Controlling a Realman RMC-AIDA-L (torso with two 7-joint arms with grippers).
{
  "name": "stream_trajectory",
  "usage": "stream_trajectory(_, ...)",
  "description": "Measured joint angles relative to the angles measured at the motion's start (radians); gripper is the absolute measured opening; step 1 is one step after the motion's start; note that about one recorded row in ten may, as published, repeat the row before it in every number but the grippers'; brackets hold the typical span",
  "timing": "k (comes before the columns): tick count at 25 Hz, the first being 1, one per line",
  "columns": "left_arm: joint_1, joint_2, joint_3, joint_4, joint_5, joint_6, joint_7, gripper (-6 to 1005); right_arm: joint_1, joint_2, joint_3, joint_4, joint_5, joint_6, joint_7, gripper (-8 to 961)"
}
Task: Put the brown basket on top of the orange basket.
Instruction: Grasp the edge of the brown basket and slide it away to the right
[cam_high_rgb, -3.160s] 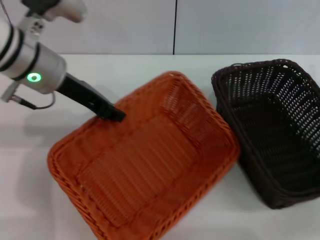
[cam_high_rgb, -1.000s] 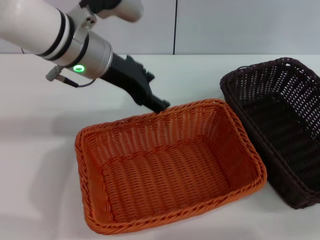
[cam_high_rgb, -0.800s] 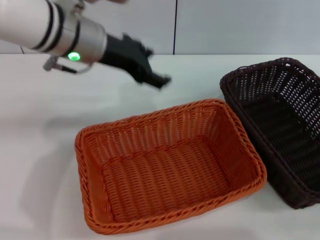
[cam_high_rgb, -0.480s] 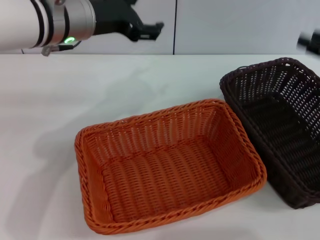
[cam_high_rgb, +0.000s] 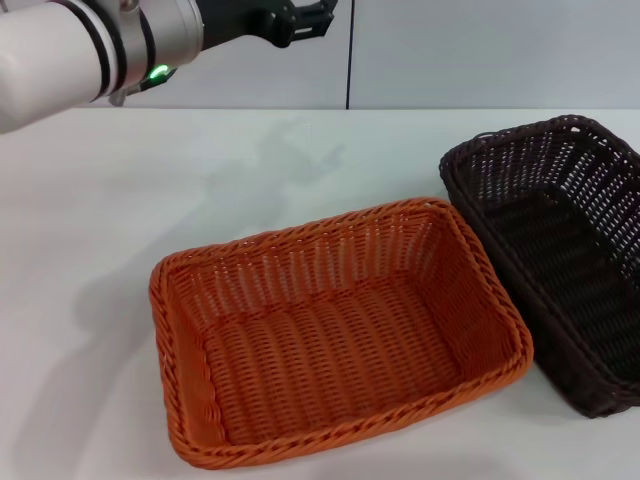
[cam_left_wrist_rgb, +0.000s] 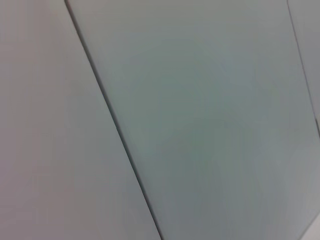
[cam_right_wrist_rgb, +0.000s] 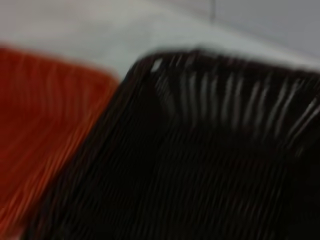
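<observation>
Orange wicker fills the lower middle of the head view: the orange basket (cam_high_rgb: 340, 345) sits upright and whole on the white bench (cam_high_rgb: 120, 230), open side up. The brown basket (cam_high_rgb: 560, 250) stands touching the orange basket's right end, also upright; its far right side and near corner are cut off by the frame edge. The left gripper (cam_high_rgb: 300, 18) hangs high above the bench, well behind and to the left of the orange basket, in front of the grey wall (cam_high_rgb: 480, 50); its dark fingers are partly cut by the top edge, and whether they are spread or closed cannot be told. A green light glows on the left arm's wrist. The right gripper does not show here. No writing or label can be read anywhere.

From the left wrist, only wall panels (cam_left_wrist_rgb: 200, 125) with a dark seam show.

From the right wrist, the brown basket (cam_right_wrist_rgb: 200, 160) looms close and blurred, with the orange basket (cam_right_wrist_rgb: 45, 115) beside it; that arm's own fingers are not visible.

Compared with a second ago, the left gripper has risen a little higher near the top of the view, while both baskets lie unchanged.
</observation>
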Motion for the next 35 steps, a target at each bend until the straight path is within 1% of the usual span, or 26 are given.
stream_trajectory(1,-0.012,0.001,0.002,-0.032,-0.057,-0.028,0.04,846,0.0,0.001,-0.005,-0.002,-0.023,-0.019,-0.008,533)
stream_trajectory(2,-0.017,0.001,0.001,-0.046,-0.086,-0.037,0.062,846,0.0,0.002,-0.01,-0.002,-0.044,-0.037,-0.014,533)
stream_trajectory(4,-0.021,0.001,0.001,-0.053,-0.1,-0.042,0.073,846,-0.002,0.003,-0.017,-0.001,-0.08,-0.07,-0.031,533)
stream_trajectory(6,-0.044,0.001,0.0,-0.091,-0.137,-0.053,0.102,846,-0.006,0.004,-0.02,0.0,-0.098,-0.112,-0.062,532)
stream_trajectory(9,-0.061,0.0,-0.002,-0.114,-0.147,-0.057,0.112,846,-0.012,0.006,-0.016,0.0,-0.106,-0.188,-0.114,532)
stream_trajectory(10,-0.085,0.0,-0.003,-0.144,-0.153,-0.062,0.114,846,-0.013,0.006,-0.014,-0.001,-0.11,-0.22,-0.135,532)
stream_trajectory(11,-0.085,0.0,-0.003,-0.144,-0.153,-0.062,0.114,846,-0.015,0.006,-0.015,-0.001,-0.117,-0.245,-0.153,532)
stream_trajectory(15,-0.127,-0.001,0.002,-0.188,-0.154,-0.101,0.116,846,-0.017,0.007,-0.028,-0.001,-0.136,-0.367,-0.209,531)
stream_trajectory(18,-0.14,-0.001,0.004,-0.197,-0.155,-0.115,0.117,846,-0.015,0.01,-0.05,-0.001,-0.141,-0.499,-0.254,531)
stream_trajectory(20,-0.144,-0.001,0.004,-0.199,-0.156,-0.119,0.117,846,-0.014,0.012,-0.066,-0.004,-0.141,-0.55,-0.26,530)
stream_trajectory(21,-0.159,-0.002,0.0,-0.21,-0.162,-0.125,0.116,846,-0.014,0.014,-0.079,-0.006,-0.142,-0.559,-0.26,530)
stream_trajectory(24,-0.172,-0.002,-0.003,-0.225,-0.169,-0.132,0.116,846,-0.019,0.023,-0.123,-0.002,-0.148,-0.56,-0.257,530)
stream_trajectory(25,-0.172,-0.002,-0.003,-0.225,-0.169,-0.132,0.116,846,-0.019,0.025,-0.128,-0.001,-0.149,-0.56,-0.258,530)
stream_trajectory(26,-0.186,-0.002,-0.003,-0.239,-0.17,-0.143,0.116,846,-0.017,0.026,-0.125,0.0,-0.146,-0.559,-0.264,530)
stream_trajectory(28,-0.197,-0.001,-0.003,-0.251,-0.17,-0.148,0.116,846,-0.013,0.025,-0.094,-0.008,-0.12,-0.553,-0.276,529)
stream_trajectory(31,-0.202,-0.001,-0.003,-0.257,-0.171,-0.151,0.119,846,-0.006,0.017,-0.019,-0.05,-0.06,-0.528,-0.283,529)
stream_trajectory(32,-0.204,-0.002,0.0,-0.264,-0.171,-0.166,0.122,846,0.0,0.013,0.037,-0.086,-0.022,-0.49,-0.283,529)
stream_trajectory(33,-0.204,-0.002,0.0,-0.264,-0.171,-0.166,0.122,846,0.0,0.013,0.037,-0.086,-0.022,-0.49,-0.283,529)
stream_trajectory(35,-0.205,-0.003,0.003,-0.269,-0.172,-0.175,0.122,846,0.011,0.006,0.083,-0.117,0.012,-0.448,-0.277,528)
